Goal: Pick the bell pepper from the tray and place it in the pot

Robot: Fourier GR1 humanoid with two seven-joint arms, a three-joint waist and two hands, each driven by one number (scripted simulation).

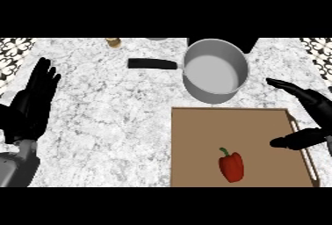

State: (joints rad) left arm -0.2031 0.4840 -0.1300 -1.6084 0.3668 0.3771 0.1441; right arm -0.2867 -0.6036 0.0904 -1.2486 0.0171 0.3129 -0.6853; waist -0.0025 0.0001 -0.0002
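Bell pepper [231,167], red with a green stem, lies on its side in the near-middle of the brown tray [201,132], untouched. Right hand [310,100] hangs over the tray's right rim, apart from the pepper, fingers and thumb spread wide, holding nothing. Left hand [32,103] rests open at the view's left edge, fingers up. Grey pot [216,72] sits just beyond the tray's far edge, black handle [152,64] pointing left.

Risks, judged: the pepper is rounded, so a pinch closing off-centre could roll it away across the tray. A low approach from the right could catch the raised rim and shove the tray into the pot. On the carry, a low pass could clip the pot's wall, and an early release would land the pepper on the counter [110,114].

Writing: none readable. Small brown thing [114,42] at the top edge is too small to identify, no label visible.
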